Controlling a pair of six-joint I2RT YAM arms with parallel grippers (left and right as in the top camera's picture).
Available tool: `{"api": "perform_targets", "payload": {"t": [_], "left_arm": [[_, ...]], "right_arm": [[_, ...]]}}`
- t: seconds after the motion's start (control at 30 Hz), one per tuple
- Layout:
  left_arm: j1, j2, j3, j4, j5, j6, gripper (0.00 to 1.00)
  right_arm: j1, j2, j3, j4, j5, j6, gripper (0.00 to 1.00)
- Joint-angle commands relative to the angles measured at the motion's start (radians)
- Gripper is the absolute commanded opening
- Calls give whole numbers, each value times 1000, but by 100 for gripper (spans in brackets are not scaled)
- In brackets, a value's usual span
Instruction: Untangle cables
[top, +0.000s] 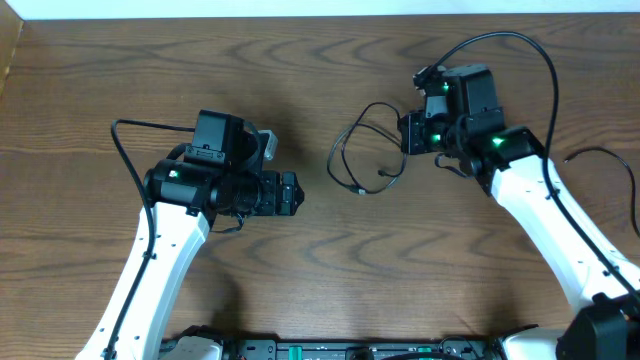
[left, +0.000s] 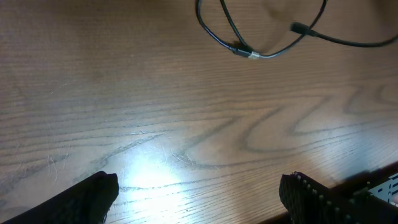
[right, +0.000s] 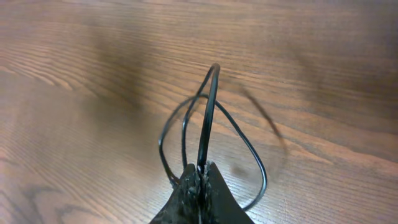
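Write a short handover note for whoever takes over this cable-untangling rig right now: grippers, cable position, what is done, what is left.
Right gripper: shut on the black cable, one strand raised off the table.
Left gripper: open, holding nothing, apart from the cable.
Cable: loose crossing loops between the two grippers; no white cable in view.
Done: one grip taken.
Left: draw the loops apart, probably with the left gripper's help.

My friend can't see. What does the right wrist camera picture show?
The right gripper is shut on a thin black cable, which arches up from its fingertips. The cable's loops spread over a brown wooden table.
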Motion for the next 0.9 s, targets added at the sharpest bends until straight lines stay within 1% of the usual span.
{"api": "perform_targets", "payload": {"t": [0.0, 0.13, 0.3, 0.43, 0.67, 0.87], "left_arm": [[-5, 5, -4, 5, 17, 18, 91], [-29, 5, -4, 43, 16, 35, 95], [-67, 10, -4, 125, 16, 40, 99], [-93, 38, -4, 182, 16, 41, 100], [-132, 187, -4, 263, 17, 39, 100], [-199, 330, -4, 402, 18, 35, 100]], "right_arm": [[6, -38, 4, -9, -15, -27, 1], [6, -52, 4, -17, -15, -27, 1], [2, -55, 4, -35, -15, -27, 1], [-14, -57, 4, -46, -15, -27, 1], [-76, -97, 4, -59, -15, -27, 1], [-131, -153, 4, -111, -32, -64, 1]]}}
